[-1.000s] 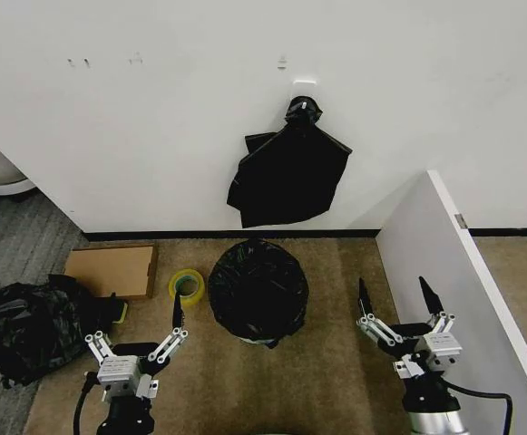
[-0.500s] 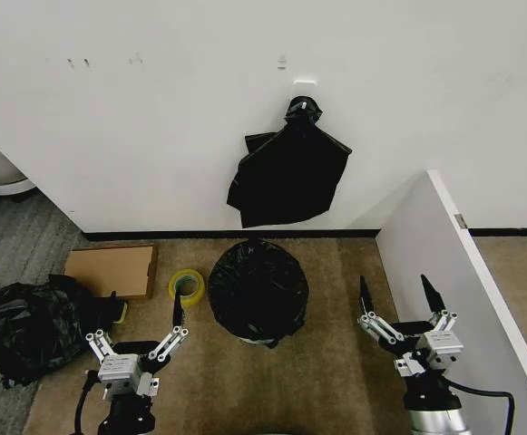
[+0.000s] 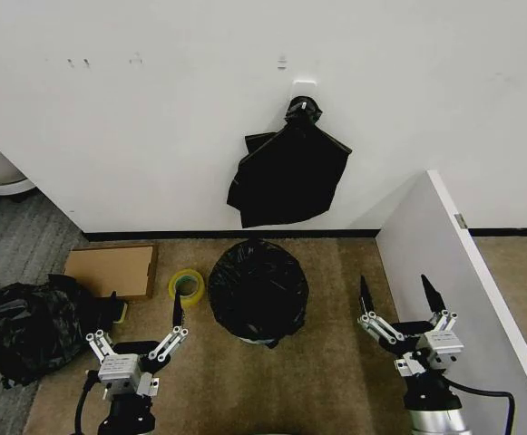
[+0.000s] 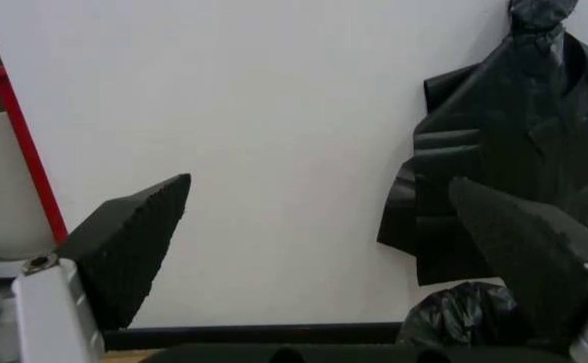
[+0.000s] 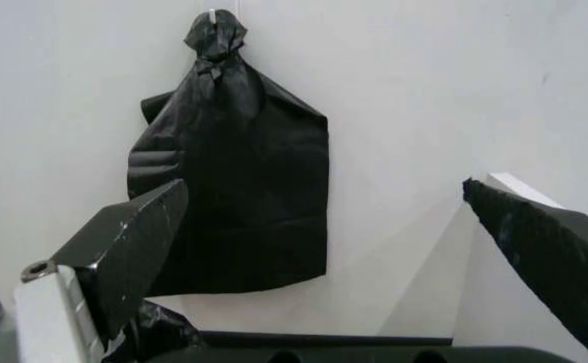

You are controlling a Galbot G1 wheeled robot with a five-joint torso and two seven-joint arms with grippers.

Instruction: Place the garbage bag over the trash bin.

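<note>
The garbage bag [image 3: 258,288] is shown already draped over the trash bin [image 3: 265,342], which stands on the carpeted floor [image 3: 326,381] just below the wall; only a sliver of the bin's pale body is seen beneath the black film. The bag is judged to be very light, soft and without stiffness, its glossy wrinkled film slippery under hard pads and easily torn or dragged off the rim by a careless pull. Hold is best taken at the loose hem where it hangs past the rim, a pinched fold of film being gathered rather than the smooth domed top, which offers nothing to grip.

The left claw [image 3: 141,333] is held low and to the left of the bin, fingers spread wide, nothing between them. The right claw [image 3: 398,297] is held low to the right of the bin, beside the white partition [image 3: 444,263], likewise wide open and empty. Neither claw is touching the bag.

A knotted bundle of flat black bags [image 3: 288,174] is hung on the wall above the bin. A yellow tape roll [image 3: 187,285], a cardboard box [image 3: 111,270] and a lumpy mound of black plastic [image 3: 27,328] are seen on the floor to the left.
</note>
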